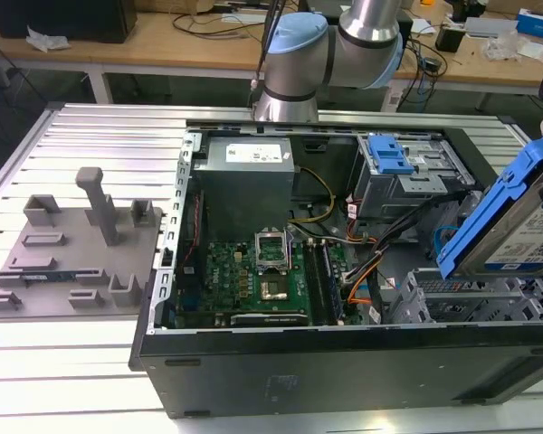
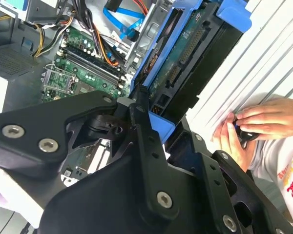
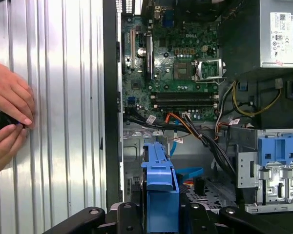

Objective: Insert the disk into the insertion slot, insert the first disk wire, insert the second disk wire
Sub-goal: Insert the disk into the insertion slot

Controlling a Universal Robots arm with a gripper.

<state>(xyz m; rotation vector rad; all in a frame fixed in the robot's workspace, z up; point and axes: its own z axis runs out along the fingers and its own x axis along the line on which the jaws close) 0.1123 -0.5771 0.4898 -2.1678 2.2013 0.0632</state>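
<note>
So the disk (image 1: 511, 221) is up in the air at the exterior view's right, tilted, label side showing, blue caddy around it. It hangs over the right end of the open case (image 1: 344, 362), just above the slot (image 1: 466, 298), and it isn't in the bay. The gripper (image 3: 161, 207) is clamped on it. In both wrist views the black fingers (image 2: 144, 146) squeeze the caddy from either side, with the disk edge-on between them.

The orange wire (image 1: 364, 273) runs along the case floor between the motherboard (image 1: 253, 276) and the slot, apart from the disk. The blue cable (image 3: 189, 171) lies flat just past the caddy in the first wrist view, also clear of the disk as far as I can see. I can't make out either plug end.

Further out there's the power supply (image 1: 244, 176) at the back of the case, with the arm (image 1: 326, 45) behind it. A grey plate (image 1: 68, 262) with upright blocks sits on the ribbed table (image 1: 100, 136) at the exterior view's left. A person's hands (image 3: 7, 109) rest on the table beside the case, pinching a small dark thing.
</note>
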